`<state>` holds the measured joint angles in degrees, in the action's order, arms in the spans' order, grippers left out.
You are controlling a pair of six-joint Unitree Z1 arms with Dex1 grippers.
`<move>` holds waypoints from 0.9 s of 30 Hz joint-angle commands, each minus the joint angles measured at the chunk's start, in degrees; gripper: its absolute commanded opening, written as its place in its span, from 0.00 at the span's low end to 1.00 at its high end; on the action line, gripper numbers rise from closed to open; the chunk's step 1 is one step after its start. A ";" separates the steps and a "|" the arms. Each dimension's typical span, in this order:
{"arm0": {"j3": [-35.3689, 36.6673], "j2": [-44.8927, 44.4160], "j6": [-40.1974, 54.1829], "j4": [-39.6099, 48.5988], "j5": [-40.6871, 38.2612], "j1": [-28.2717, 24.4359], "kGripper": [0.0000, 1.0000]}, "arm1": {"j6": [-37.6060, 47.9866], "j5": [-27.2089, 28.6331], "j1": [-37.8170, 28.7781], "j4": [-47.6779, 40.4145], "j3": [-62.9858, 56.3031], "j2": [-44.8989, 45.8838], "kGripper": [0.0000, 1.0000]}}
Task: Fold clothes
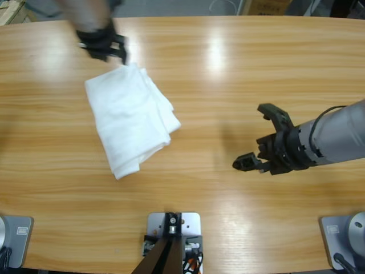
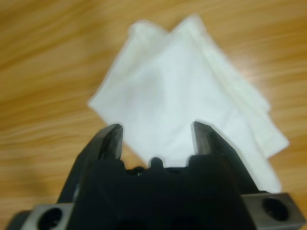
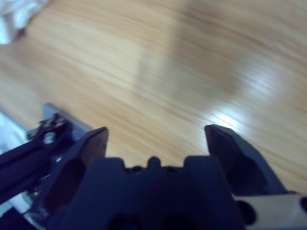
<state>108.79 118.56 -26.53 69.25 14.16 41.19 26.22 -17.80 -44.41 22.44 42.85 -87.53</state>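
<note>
Shirt (image 1: 132, 117) lies folded, both grippers, left (image 1: 104, 45) and right (image 1: 258, 137), gaping, empty; a stray left jaw could snag and unfold it.

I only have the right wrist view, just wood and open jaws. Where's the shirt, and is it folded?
Observer: The white T-shirt lies folded into a compact bundle on the table, well away from the right end effector.
Operator: Where's the other arm?
Observer: The left end effector sits at the bundle's far corner in the high view.
Operator: Is it gripping the cloth?
Observer: No. In the left wrist view the left end effector's jaws stand open above the shirt with nothing between them.
Operator: Is the bundle tidy?
Observer: Not quite; layered edges stick out along one side.
</note>
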 commanded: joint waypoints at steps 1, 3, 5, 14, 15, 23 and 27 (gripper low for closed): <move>-30.06 -12.92 28.38 -22.53 -15.94 -9.90 0.69 | -3.67 -4.77 -2.37 -1.40 13.22 -4.64 1.00; -30.90 -12.23 36.04 -23.25 -22.55 -10.25 0.99 | -3.63 -4.40 -2.93 -1.11 13.64 -5.55 1.00; -30.36 -12.09 37.22 -21.86 -26.01 -9.14 1.00 | -3.58 -3.30 -2.96 0.40 13.52 -5.08 1.00; -34.23 -4.04 50.00 -19.75 -24.59 -4.84 1.00 | -2.42 -1.80 -3.05 0.06 11.59 -3.14 1.00; -34.23 -2.56 50.95 -19.81 -23.53 -3.84 1.00 | -2.40 -1.66 -3.05 0.06 11.37 -2.86 1.00; -33.15 1.43 52.99 -22.57 -18.63 0.19 1.00 | -2.40 -1.63 -3.05 -0.55 9.35 -1.77 1.00; -33.49 1.57 47.47 -23.66 -18.98 0.86 0.92 | -2.40 -1.68 -3.05 -1.04 8.91 -1.86 1.00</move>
<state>76.45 115.83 26.08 47.67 -5.76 40.49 23.34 -20.20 -46.85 22.04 54.33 -90.02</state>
